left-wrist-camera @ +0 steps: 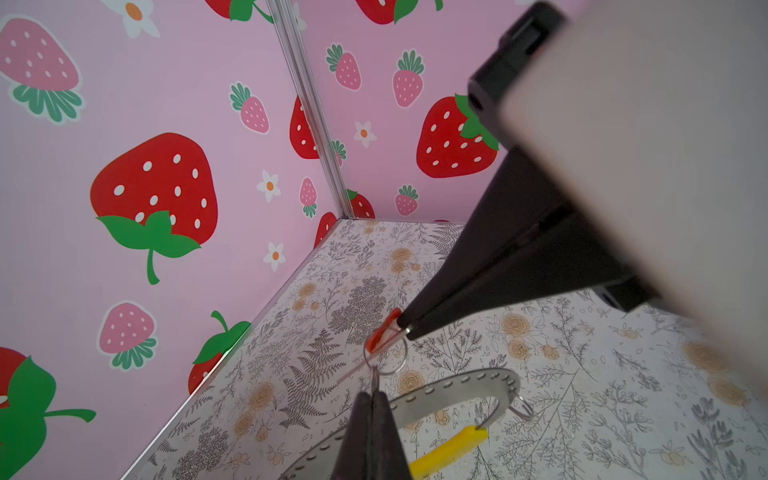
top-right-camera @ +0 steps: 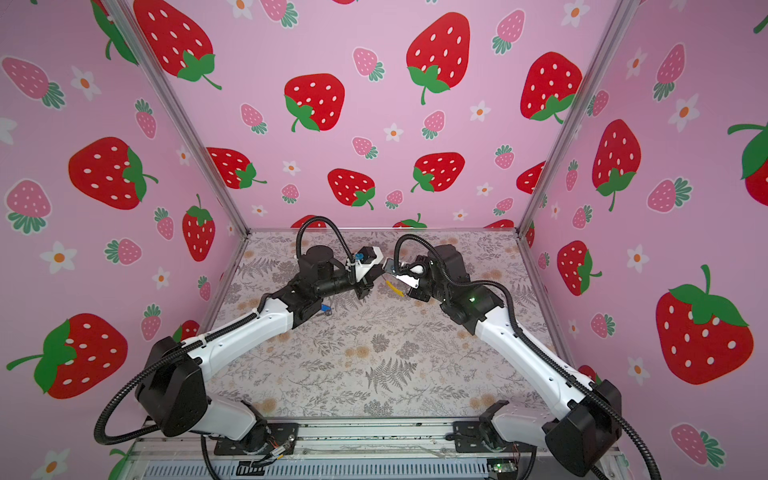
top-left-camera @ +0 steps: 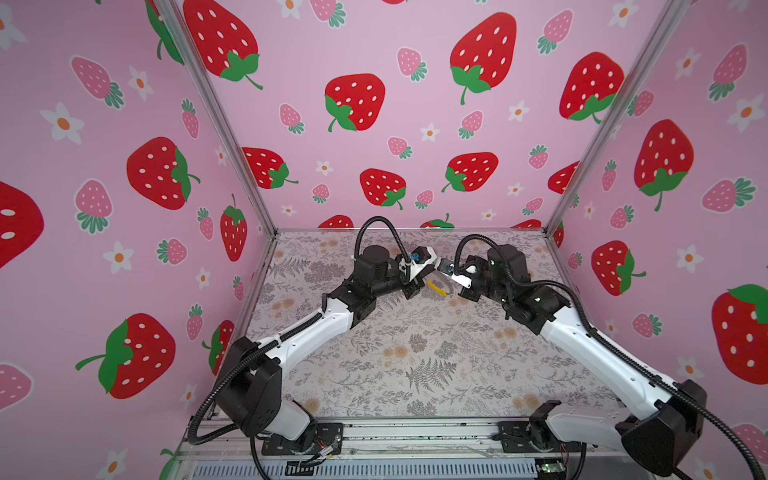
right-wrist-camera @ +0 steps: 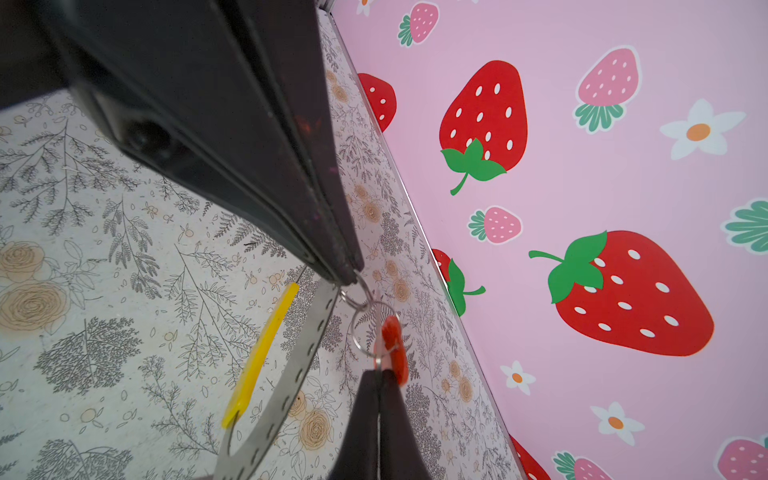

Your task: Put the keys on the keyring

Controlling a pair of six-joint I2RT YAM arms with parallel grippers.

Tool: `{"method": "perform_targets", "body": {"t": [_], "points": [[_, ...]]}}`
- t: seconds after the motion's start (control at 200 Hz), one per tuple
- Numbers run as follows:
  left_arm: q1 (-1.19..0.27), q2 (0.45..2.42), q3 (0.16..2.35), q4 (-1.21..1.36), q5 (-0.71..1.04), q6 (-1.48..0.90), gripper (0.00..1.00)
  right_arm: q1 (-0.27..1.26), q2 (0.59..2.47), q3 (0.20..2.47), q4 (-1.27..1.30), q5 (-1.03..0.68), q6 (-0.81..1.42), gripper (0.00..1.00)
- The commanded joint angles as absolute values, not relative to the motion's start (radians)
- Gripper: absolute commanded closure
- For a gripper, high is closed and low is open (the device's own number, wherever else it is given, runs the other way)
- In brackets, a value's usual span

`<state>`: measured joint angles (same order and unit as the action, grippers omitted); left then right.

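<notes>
Both pairs of my fingers are pressed together on one small bundle. My right fingers (right-wrist-camera: 359, 428) pinch the red tag (right-wrist-camera: 392, 345), and my left fingers (left-wrist-camera: 357, 440) seem to nip the thin wire at the split ring (right-wrist-camera: 354, 332) that hangs from it. I cannot make out the key's blade. The keyring (left-wrist-camera: 457, 384) sits just below my fingertips, well above the tabletop (top-left-camera: 415, 353), with its yellow segment (top-left-camera: 436, 288) between my two wrists, and my left fingers hold it. My main worry is this: if I push the split ring against the hoop's end, the hoop could pivot in my left fingers instead of taking it. The two grips are also very close, so any uneven pull could twist the wire out of my left fingers or peel the tag from my right, and the key would drop. The blue-tagged key (top-right-camera: 325, 308) lies half under my left arm, where a low sweep could knock it.
</notes>
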<state>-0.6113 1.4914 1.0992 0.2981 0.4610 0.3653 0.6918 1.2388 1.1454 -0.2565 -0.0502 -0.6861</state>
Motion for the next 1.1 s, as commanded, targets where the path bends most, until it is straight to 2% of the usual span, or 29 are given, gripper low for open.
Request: {"method": "perform_targets", "body": {"t": [0.0, 0.21, 0.26, 0.29, 0.38, 0.495, 0.835, 1.095], "points": [[-0.602, 1.493, 1.091, 0.336, 0.477, 0.344, 1.0, 0.697, 1.232, 1.14, -0.223, -0.033, -0.699, 1.0], [-0.597, 1.515, 1.093, 0.343, 0.497, 0.318, 1.0, 0.698, 1.232, 1.122, -0.194, -0.038, -0.684, 1.0], [-0.594, 1.523, 1.091, 0.354, 0.499, 0.306, 0.95, 0.699, 1.236, 1.121, -0.191, -0.036, -0.682, 1.0], [-0.593, 1.527, 1.087, 0.365, 0.501, 0.298, 0.87, 0.699, 1.241, 1.121, -0.191, -0.033, -0.685, 1.0], [-0.584, 1.525, 1.06, 0.404, 0.493, 0.272, 0.75, 0.705, 1.253, 1.116, -0.189, -0.009, -0.691, 1.0], [-0.567, 1.501, 1.018, 0.43, 0.479, 0.25, 0.69, 0.719, 1.268, 1.093, -0.168, 0.028, -0.709, 1.0], [-0.487, 1.381, 0.864, 0.457, 0.399, 0.178, 0.68, 0.805, 1.387, 1.041, -0.106, 0.157, -0.722, 1.0], [-0.418, 1.264, 0.765, 0.425, 0.325, 0.153, 0.67, 0.91, 1.476, 1.031, 0.007, 0.108, -0.607, 1.0]]}}
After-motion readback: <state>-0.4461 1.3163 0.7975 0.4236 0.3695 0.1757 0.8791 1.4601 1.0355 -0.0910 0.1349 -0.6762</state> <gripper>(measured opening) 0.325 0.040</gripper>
